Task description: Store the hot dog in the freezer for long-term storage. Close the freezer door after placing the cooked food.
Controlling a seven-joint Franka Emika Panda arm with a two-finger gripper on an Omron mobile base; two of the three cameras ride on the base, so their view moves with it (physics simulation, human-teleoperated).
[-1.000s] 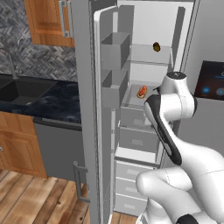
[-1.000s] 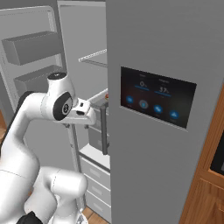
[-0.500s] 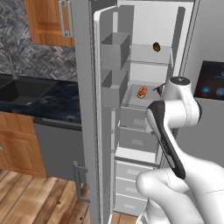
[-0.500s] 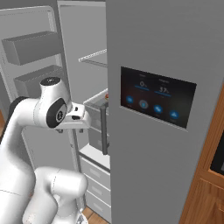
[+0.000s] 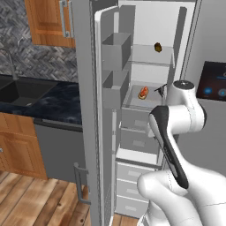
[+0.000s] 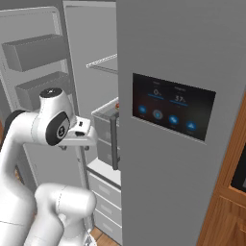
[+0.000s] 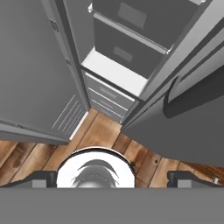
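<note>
With the hot dog (image 5: 143,92) already lying on a freezer (image 5: 152,66) shelf at centre frame, the empty gripper (image 5: 160,90), jaws spread wide, hangs just right of it, while the open freezer door (image 5: 99,123) stands far left, awaiting closing.

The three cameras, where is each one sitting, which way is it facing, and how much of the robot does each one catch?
Left base view: behind the arm's left, facing the open freezer; hot dog on a shelf, white arm at lower right.
Right base view: behind the arm's right, facing the touchscreen door; arm at lower left.
Hand view: on the hand, looking down at the freezer drawers and wood floor; open finger tips at the bottom.
Both base views share the freezer door with its bins.
</note>
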